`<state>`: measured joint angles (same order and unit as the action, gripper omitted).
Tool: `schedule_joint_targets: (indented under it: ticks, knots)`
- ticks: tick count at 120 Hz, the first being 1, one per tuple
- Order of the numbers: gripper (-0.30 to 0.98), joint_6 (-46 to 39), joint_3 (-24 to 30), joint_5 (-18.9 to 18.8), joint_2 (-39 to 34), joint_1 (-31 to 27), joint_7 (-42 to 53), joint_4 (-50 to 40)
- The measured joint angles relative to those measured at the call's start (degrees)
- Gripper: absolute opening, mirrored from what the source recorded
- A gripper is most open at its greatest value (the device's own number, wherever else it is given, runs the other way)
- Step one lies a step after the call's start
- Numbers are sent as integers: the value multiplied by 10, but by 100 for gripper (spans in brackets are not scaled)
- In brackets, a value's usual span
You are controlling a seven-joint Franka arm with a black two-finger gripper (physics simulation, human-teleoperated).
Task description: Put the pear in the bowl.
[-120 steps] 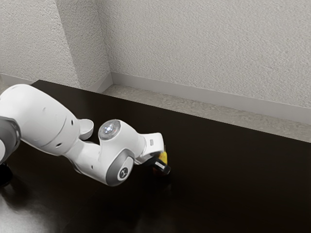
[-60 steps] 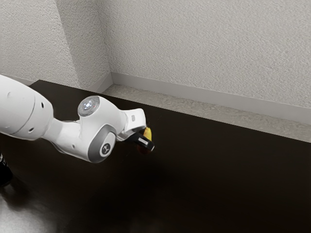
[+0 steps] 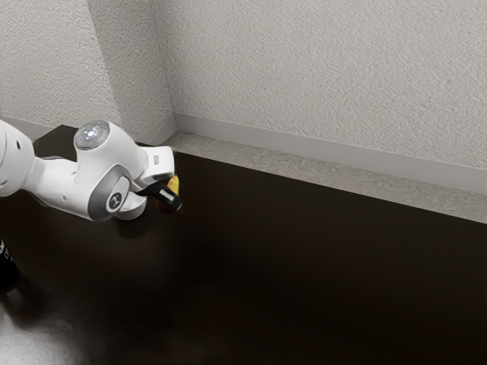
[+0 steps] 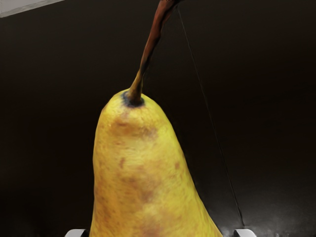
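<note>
Since the earlier exterior frames, the arm (image 3: 100, 166) has drawn back toward the exterior view's left and the far edge, carrying the pear (image 3: 174, 185) along with it, so that it is now near the bowl (image 3: 132, 210). Its gripper (image 3: 170, 203) is closed on the fruit, one fingertip at either side of the pear's wide lower part in the wrist view, the stem pointing away from the hand. The pear seems to hang above the surface (image 3: 304, 258), though how high is hard to tell.

Carrying is the step in hand, and it looks nearly done. It would be best finished slowly and level, with enough height for the fruit's underside to pass over the rim; dipping early could knock the bowl aside. The pear's middle should come over the bowl's middle before any lowering, and the grip should loosen only once the fruit rests inside, since a rounded pear may roll if let go high.

The bowl sits partly behind the arm, toward the surface's far side, so a push that way would cost room. Toward the exterior view's right the surface lies wide and bare, a good side for backing out afterward.
</note>
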<state>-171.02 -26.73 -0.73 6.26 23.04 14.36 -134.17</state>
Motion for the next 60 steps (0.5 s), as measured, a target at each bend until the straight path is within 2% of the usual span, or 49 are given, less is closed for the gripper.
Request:
schedule_joint_targets:
  ticks: [41,60]
  knots:
    - [33,21,-5,-49,22,-102,59,32]
    - [31,24,-2,-61,61,-118,81,74]
